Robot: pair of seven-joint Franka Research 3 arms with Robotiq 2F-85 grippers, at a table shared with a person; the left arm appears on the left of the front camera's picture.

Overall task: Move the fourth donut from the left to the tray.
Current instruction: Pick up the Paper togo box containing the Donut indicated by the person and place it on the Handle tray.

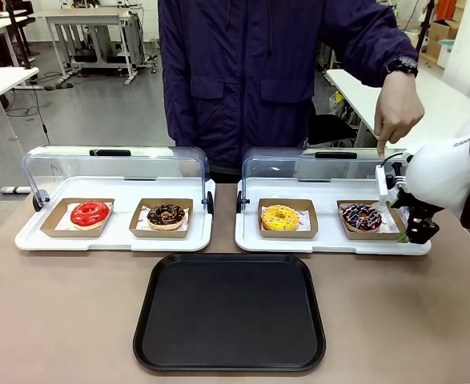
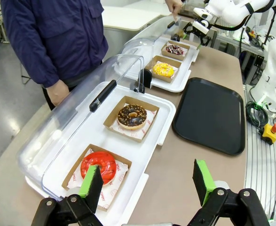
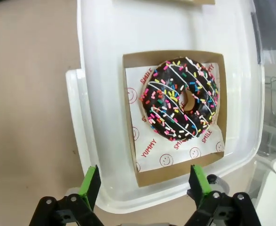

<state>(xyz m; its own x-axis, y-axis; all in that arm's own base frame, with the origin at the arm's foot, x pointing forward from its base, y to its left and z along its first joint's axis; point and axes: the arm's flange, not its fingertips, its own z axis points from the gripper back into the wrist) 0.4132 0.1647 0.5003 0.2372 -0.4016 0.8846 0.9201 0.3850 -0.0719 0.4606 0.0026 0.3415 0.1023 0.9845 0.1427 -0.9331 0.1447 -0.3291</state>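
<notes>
The fourth donut [image 1: 362, 216] [image 3: 180, 98] [image 2: 175, 49] is dark chocolate with coloured sprinkles and white drizzle. It sits in a brown cardboard holder [image 3: 175, 116] at the right end of the right white tray [image 1: 331, 240]. At that tray's end, my right gripper [image 1: 419, 226] [image 3: 143, 181] hovers open over the holder's near edge, nothing between its fingers. The black tray [image 1: 230, 312] [image 2: 212, 114] lies at the table's front middle. Over the left end of the table my left gripper [image 2: 147, 179] is open, near the red donut [image 2: 98, 165].
A red donut [image 1: 90, 213] and a crumb-topped chocolate donut [image 1: 166, 214] sit in the left white tray [image 1: 114, 236]; a yellow donut [image 1: 280, 217] is beside the fourth one. Both clear lids are raised. The person's hand [image 1: 397, 112] points down toward the fourth donut.
</notes>
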